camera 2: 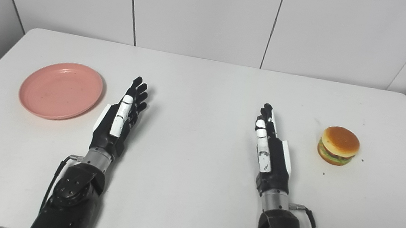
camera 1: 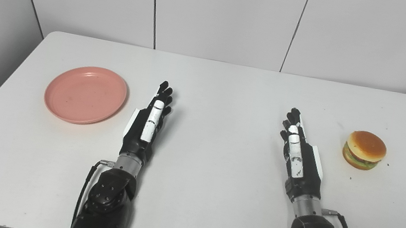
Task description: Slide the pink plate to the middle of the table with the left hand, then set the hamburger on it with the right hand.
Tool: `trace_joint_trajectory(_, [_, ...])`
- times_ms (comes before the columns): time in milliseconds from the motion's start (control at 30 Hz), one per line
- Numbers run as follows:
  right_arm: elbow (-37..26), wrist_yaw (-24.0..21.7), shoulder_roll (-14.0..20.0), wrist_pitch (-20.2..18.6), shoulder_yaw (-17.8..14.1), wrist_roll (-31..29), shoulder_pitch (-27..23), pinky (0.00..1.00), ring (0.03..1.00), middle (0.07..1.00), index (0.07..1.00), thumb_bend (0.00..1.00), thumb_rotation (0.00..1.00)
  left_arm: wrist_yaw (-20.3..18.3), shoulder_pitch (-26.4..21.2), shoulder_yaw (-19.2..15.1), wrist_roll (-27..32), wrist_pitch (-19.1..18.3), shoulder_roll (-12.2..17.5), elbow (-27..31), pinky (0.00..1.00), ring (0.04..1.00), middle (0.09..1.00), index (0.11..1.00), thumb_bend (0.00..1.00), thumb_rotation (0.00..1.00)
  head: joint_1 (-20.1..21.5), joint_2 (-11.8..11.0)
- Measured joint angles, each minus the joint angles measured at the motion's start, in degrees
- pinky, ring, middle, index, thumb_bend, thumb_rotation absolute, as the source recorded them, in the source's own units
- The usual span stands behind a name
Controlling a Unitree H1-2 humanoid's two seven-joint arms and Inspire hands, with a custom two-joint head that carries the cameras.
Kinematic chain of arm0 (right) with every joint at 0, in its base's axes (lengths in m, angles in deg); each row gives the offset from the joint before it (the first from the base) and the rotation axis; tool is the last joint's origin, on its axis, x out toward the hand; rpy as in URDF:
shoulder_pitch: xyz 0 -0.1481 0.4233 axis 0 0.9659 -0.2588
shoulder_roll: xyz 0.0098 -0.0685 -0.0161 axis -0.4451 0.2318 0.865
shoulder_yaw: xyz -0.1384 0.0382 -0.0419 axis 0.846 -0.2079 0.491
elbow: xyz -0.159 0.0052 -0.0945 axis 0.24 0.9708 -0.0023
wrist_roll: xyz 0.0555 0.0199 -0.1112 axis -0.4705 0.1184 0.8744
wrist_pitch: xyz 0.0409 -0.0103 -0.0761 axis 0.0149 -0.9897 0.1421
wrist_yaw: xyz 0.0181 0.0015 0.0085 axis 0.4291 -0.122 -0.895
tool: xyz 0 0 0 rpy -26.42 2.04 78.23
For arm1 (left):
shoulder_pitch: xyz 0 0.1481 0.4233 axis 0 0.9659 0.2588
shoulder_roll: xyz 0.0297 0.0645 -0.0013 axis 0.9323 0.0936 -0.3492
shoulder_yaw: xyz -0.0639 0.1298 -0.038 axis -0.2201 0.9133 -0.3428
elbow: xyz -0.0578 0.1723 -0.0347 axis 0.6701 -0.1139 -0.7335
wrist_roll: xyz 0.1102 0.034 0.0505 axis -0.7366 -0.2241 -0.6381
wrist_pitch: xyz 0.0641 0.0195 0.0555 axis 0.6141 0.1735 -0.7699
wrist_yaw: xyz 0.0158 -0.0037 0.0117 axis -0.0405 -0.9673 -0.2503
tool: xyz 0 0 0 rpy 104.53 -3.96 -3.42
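Neither step looks begun: the pink plate lies empty at centre left of the frame, and the hamburger sits on the table at centre right. The left hand and right hand hold nothing, fingers extended edge-up. Next, the left hand likely must reach left to the plate's rim and slide it toward the centre.

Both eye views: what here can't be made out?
- Palms of left hand and right hand: edge-on, facing away in both views.
- Hamburger filling: too small to identify beyond a green layer.
- Upper arms: cut off by the bottom edge.
- Specks on pink plate: too small.
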State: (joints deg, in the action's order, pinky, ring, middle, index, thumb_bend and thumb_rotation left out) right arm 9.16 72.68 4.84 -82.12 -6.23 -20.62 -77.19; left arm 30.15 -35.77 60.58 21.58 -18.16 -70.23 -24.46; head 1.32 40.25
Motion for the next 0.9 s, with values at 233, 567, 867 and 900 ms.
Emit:
trace_joint_trajectory(233, [0.00,0.04,-0.01,0.00,-0.01,0.02,0.00,1.00,1.000,1.000,1.000,0.63,0.95,0.01,0.04,0.08,-0.10,-0.04,0.01,0.05,1.00,1.000,1.000,1.000,0.57,1.00,0.00,0.09])
trace_joint_trajectory(567, [0.05,0.04,0.03,-0.02,0.06,0.25,-0.01,1.00,1.000,1.000,1.000,0.62,0.95,0.21,0.06,0.29,-0.98,-0.04,0.02,0.05,1.00,1.000,1.000,1.000,0.57,1.00,0.00,0.09])
trace_joint_trajectory(867, [0.04,0.04,0.03,-0.03,0.06,0.19,-0.02,1.00,1.000,1.000,1.000,0.61,0.96,-0.13,0.06,0.24,-0.90,-0.05,0.01,0.04,1.00,1.000,1.000,1.000,0.57,1.00,0.09,0.17])
trace_joint_trajectory(900, [0.04,0.01,0.03,-0.03,0.06,0.14,-0.02,1.00,1.000,1.000,1.000,0.61,0.96,-0.13,0.06,0.23,-0.90,-0.06,0.01,0.04,1.00,1.000,1.000,1.000,0.57,1.00,0.09,0.18])
